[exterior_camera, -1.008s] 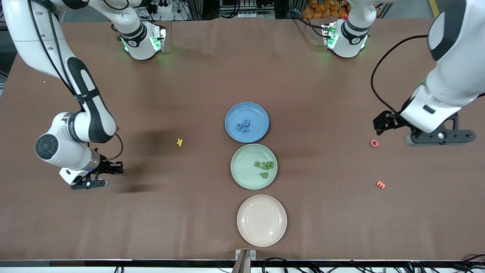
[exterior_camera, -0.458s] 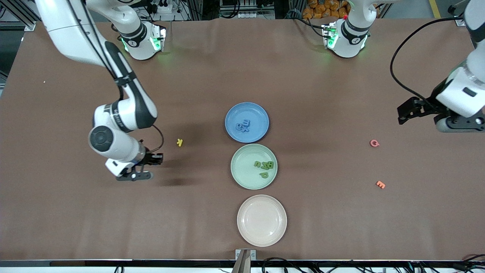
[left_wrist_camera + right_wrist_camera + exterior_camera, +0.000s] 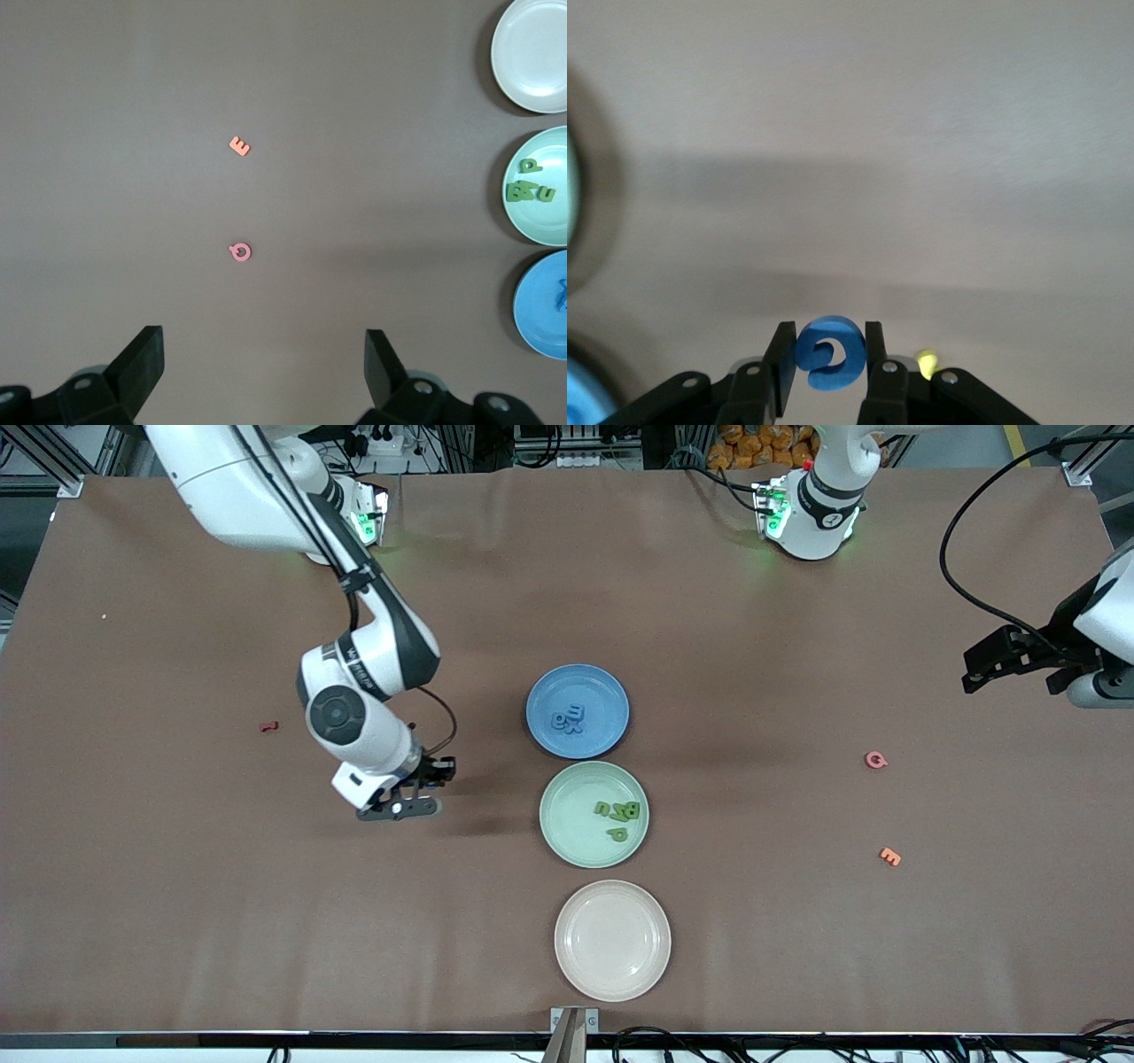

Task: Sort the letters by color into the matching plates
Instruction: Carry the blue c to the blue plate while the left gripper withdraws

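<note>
Clamped between the right gripper's [image 3: 826, 356] two black fingers is a small chunky blue letter [image 3: 828, 354] with a rounded, curled outline and a hole at its middle; the gripper hangs over bare brown tabletop [image 3: 177, 921] toward the right arm's end, beside the plates. A tiny yellow letter [image 3: 926, 362] peeks out just past one finger in the right wrist view. Down the middle of the tabletop run three round shallow matte plates with raised rims: the blue plate [image 3: 611, 691] farthest from the front camera, holding a few blue letters [image 3: 569, 717] bunched together; the pale mint green plate [image 3: 563, 828] next, holding several green letters [image 3: 618, 816] clustered toward one side; and the pale beige plate [image 3: 589, 965] nearest the front edge. A small red letter [image 3: 269, 726] lies alone toward the right arm's end. Near the left arm's end a pink round letter [image 3: 875, 760] and an orange E-shaped letter [image 3: 889, 856] lie apart, the orange one nearer the camera. Over that end's edge the left gripper [image 3: 264, 365] waits in the air with its fingers spread wide, nothing between them.
</note>
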Tool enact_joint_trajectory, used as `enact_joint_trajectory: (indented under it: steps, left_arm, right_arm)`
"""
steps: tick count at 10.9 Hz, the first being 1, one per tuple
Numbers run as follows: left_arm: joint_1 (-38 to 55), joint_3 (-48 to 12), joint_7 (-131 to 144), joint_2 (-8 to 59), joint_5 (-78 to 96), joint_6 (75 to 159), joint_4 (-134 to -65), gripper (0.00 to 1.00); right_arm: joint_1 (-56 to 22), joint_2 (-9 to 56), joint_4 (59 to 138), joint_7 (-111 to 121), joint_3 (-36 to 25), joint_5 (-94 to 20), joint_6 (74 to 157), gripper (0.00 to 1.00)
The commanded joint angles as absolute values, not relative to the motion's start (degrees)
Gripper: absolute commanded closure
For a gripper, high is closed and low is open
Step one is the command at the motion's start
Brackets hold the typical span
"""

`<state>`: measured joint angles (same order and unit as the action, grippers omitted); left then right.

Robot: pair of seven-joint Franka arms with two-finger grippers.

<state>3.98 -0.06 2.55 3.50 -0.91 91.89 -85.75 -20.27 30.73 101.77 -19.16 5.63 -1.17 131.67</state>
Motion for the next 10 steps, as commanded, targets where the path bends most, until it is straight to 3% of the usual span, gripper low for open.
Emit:
enact_joint_trajectory:
  steps: [1,10]
  left_arm:
    - [4.7,0.9,1.5,-1.1,0.3,91.6,-89.9,0.00]
    - [5.4,1.0,1.4,-0.5,0.2,91.6,-89.4,0.00]
  right_arm:
    - [-25.9,30.1,101.5,-24.2,5.5,-1.6,131.5,0.67]
    - [-38.7,36.6,93.3,-34.9,5.7,-1.6,131.6,0.65]
